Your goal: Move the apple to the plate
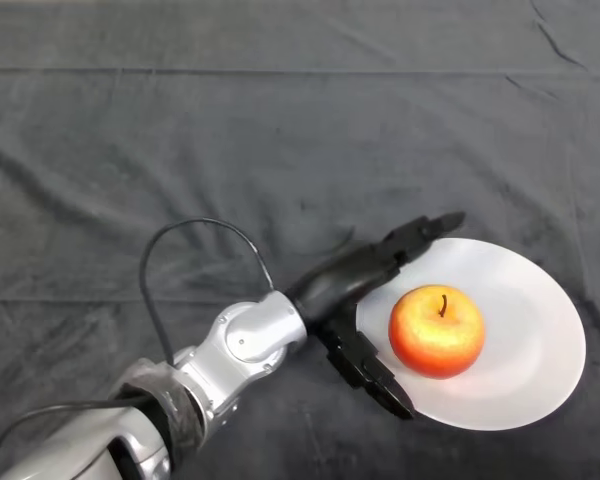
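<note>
A red and yellow apple (pixel 436 331) with a dark stem stands upright on the white plate (pixel 531 325), left of the plate's middle. My black left hand (pixel 345 290) lies at the plate's left edge, open. Its fingers (pixel 420 234) stretch out over the plate's upper left rim, and its thumb (pixel 372 375) reaches over the lower left rim. The apple sits in the wide gap between them, and a sliver of white plate shows between it and the hand on each side. The silver-grey arm runs in from the lower left.
A dark, creased cloth (pixel 280 130) covers the whole table. The plate lies at the right side, close to the front edge of the view.
</note>
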Robot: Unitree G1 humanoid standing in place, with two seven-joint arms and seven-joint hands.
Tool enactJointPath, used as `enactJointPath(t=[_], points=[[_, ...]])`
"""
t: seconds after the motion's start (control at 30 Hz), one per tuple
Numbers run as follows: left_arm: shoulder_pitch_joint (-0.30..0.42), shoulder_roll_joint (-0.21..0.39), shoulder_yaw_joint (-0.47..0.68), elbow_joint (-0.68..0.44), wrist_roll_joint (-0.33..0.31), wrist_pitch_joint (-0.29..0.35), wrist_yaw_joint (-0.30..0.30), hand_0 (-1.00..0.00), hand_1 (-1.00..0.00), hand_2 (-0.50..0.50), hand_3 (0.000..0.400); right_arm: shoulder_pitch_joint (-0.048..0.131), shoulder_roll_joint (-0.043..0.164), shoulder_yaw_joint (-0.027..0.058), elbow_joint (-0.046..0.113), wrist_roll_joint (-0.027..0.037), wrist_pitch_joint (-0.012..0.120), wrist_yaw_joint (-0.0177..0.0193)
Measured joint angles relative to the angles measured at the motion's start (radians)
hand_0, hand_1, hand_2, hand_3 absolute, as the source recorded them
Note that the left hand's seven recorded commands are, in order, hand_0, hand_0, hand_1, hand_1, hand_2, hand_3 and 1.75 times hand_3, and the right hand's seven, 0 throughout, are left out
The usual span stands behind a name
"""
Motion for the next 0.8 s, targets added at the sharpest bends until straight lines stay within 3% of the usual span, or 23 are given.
enactJointPath(t=[0.43,0.8], points=[[0.026,0.071,0.164,0.058,-0.005,-0.043,-0.027,0.0,0.0,0.0,0.0,0.0,0.0,0.0,0.0,0.0,0.0,0.0],[0.09,0.172,0.333,0.104,-0.048,-0.056,-0.062,0.0,0.0,0.0,0.0,0.0,0.0,0.0,0.0,0.0,0.0,0.0]])
